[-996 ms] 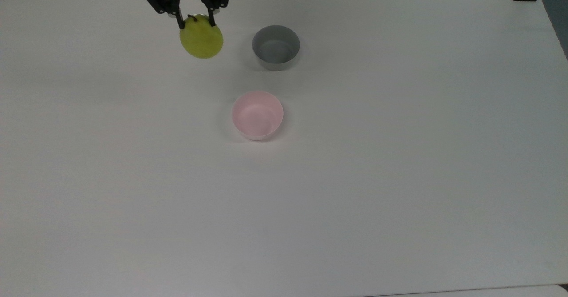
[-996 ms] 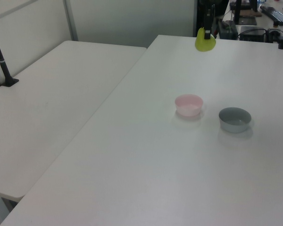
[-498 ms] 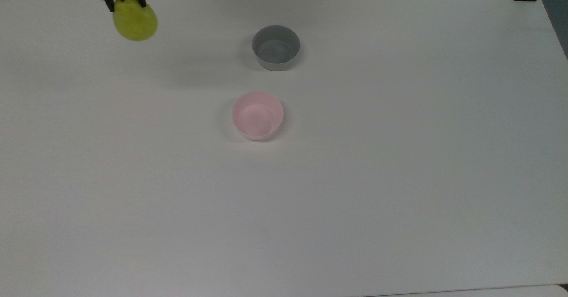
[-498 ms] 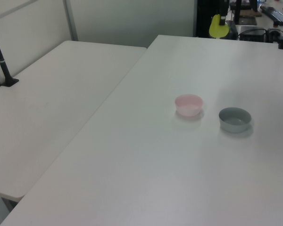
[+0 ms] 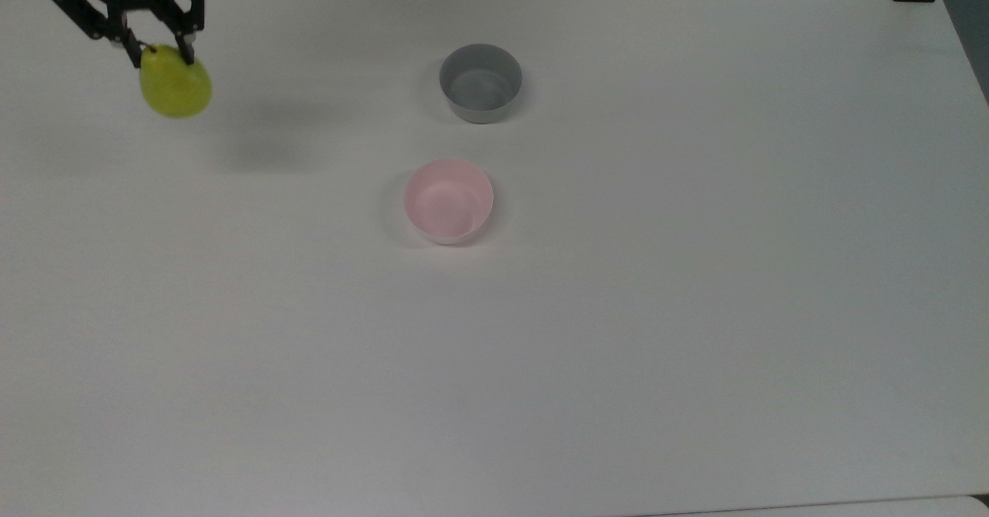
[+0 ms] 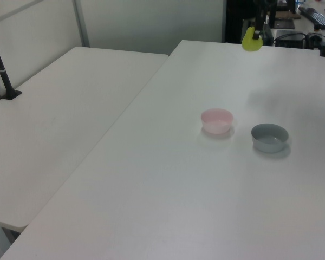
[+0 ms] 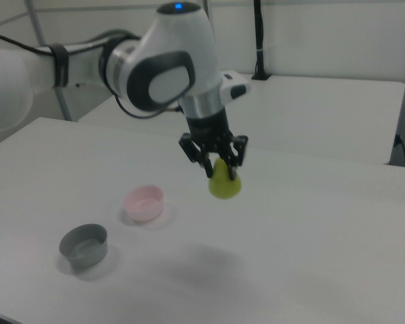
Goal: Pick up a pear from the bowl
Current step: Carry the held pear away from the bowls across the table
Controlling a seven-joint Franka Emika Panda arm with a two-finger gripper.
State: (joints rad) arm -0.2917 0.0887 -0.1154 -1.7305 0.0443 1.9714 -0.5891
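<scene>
While I watch from the console, the gripper (image 5: pixel 161 52) has its two fingers clamped on the narrow top of the pear (image 5: pixel 175 84), right beside the short dark stem. In the right view the same gripper (image 7: pixel 218 167) points straight down from the white arm (image 7: pixel 172 61), and the pear (image 7: pixel 225 183) hangs directly beneath it, long axis upright, broad end down. That is the relation I care about: the fruit lies straight below the fingers and well above the table (image 5: pixel 618 347), with its soft shadow falling on the surface apart from it.

Moving outward, the pink bowl (image 5: pixel 449 201) sits near the middle of the table, far toward the top view's right of the fruit and lower in that picture. I see nothing inside it. The grey bowl (image 5: pixel 480 83) stands just above the pink one in the top view and also looks empty. In the left view the pear (image 6: pixel 252 41) hangs over the far end of the table, well beyond both the pink bowl (image 6: pixel 216 120) and the grey bowl (image 6: pixel 270 137).

I judge the pick itself done: the fruit is out of the bowl and carried clear. With so little of it held, near the narrow end, I would move gently, since a swing could work it loose.
</scene>
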